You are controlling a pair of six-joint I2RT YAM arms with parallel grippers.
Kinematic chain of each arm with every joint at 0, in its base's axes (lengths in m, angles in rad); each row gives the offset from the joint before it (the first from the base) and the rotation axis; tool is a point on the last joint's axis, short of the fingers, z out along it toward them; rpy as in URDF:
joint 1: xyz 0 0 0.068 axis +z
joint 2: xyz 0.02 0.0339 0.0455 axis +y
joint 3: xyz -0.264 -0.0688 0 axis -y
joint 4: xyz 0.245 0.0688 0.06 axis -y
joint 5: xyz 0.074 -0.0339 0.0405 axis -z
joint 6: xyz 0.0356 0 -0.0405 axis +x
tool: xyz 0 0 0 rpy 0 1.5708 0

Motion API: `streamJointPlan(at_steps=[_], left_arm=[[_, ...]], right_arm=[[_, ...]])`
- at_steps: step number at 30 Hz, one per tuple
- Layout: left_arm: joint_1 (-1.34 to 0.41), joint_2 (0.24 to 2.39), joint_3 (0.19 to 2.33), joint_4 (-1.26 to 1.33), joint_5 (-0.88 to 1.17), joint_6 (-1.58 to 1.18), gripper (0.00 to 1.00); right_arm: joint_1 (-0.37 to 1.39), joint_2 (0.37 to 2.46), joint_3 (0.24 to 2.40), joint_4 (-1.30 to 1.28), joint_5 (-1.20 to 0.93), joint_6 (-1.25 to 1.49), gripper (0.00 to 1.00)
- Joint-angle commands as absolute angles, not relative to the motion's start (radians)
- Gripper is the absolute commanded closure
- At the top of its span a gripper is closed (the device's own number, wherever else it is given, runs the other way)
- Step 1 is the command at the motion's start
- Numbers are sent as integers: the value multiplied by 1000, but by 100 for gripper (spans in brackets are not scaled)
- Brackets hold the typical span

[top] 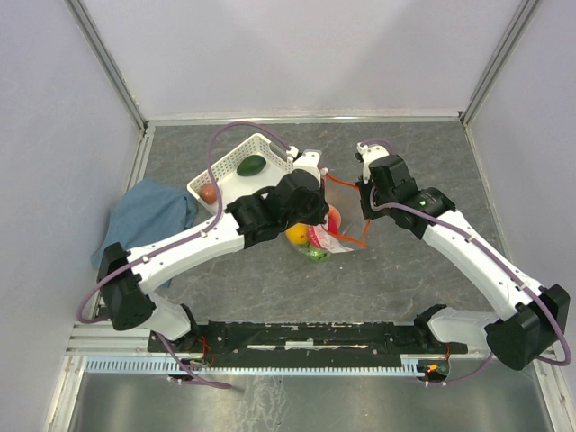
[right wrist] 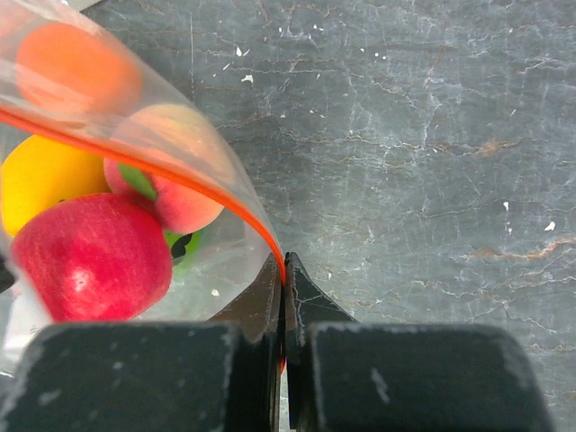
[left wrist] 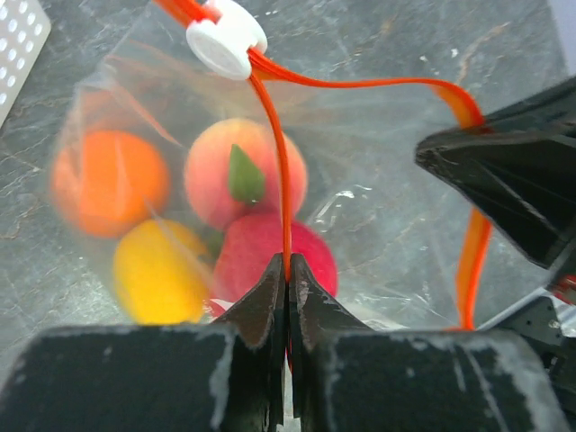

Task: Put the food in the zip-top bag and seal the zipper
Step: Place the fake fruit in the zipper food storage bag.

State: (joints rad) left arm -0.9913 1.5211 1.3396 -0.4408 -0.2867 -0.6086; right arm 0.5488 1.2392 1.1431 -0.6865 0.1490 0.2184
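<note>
Plastic fills the left wrist view: the clear zip-top bag (left wrist: 378, 207) is held up by its mouth edge over the grey table. The left gripper (left wrist: 287, 265) has its jaws pressed together on the red-orange zipper (left wrist: 281, 180), which rises from the pinch to the white slider (left wrist: 225, 40) near the top of the view. Through the film show an orange (left wrist: 108, 180), a peach (left wrist: 243, 171) with a green leaf, a lemon (left wrist: 157, 270) and a red apple (left wrist: 310, 256), packed against one another. A second length of the strip curves off to the right, where dark finger parts of the other arm stand close by. A corner of the white basket (left wrist: 16, 45) shows at top left.

In the right wrist view, the right gripper (right wrist: 283, 265) is likewise clamped flat on the zipper, with no gap between its jaws. The bag hangs to its left, holding the apple, lemon, peach and orange, and a green round one (right wrist: 184, 247) tucked low behind the peach. Bare table lies to the right.

From the top view, both arms meet over the middle of the table, the bag between them with the strip looping up toward each wrist. The fingertips themselves are hard to make out here. The basket sits just beyond the left arm, holding the dark green avocado (top: 252, 166) and the brown piece (top: 209, 192). A blue cloth (top: 148, 216) lies at the left.
</note>
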Motion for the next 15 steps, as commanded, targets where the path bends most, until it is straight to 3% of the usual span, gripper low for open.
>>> streamJointPlan(at_steps=[1, 10, 15], left_arm=[[-968, 1520, 1381, -466, -294, -572, 97], [-963, 1391, 1370, -429, -238, -572, 96], [-930, 1379, 1295, -439, -312, -581, 94]], right_arm=[[550, 1246, 1206, -663, 125, 201, 98], [549, 1199, 1307, -728, 191, 155, 99], [550, 1172, 1341, -750, 219, 139, 99]])
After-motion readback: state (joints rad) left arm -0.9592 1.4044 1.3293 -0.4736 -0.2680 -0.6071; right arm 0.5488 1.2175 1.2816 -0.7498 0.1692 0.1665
